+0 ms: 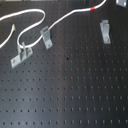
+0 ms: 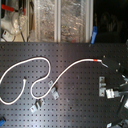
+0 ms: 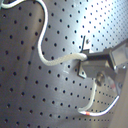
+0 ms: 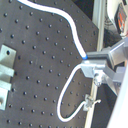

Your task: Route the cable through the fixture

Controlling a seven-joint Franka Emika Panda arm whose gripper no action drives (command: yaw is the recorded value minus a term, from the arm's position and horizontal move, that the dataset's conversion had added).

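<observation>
The white cable (image 1: 60,20) snakes across the black pegboard in both exterior views (image 2: 65,70). Its red band (image 1: 92,9) is near the right end and also shows in the second exterior view (image 2: 95,60) and the first wrist view (image 3: 89,114). Three grey brackets stand on the board: left (image 1: 21,55), middle (image 1: 46,36) and right (image 1: 105,30). The cable curves close behind the middle one. My gripper (image 3: 82,60) is shut on the cable near its red-banded end, as the second wrist view (image 4: 86,60) also shows. The short free end loops away below it.
The pegboard (image 1: 70,95) has rows of holes. A bracket (image 4: 6,70) lies off to one side in the second wrist view. Clutter and clear bins (image 2: 50,20) stand beyond the board's far edge. A grey part (image 1: 120,2) sits in the first exterior view's top right corner.
</observation>
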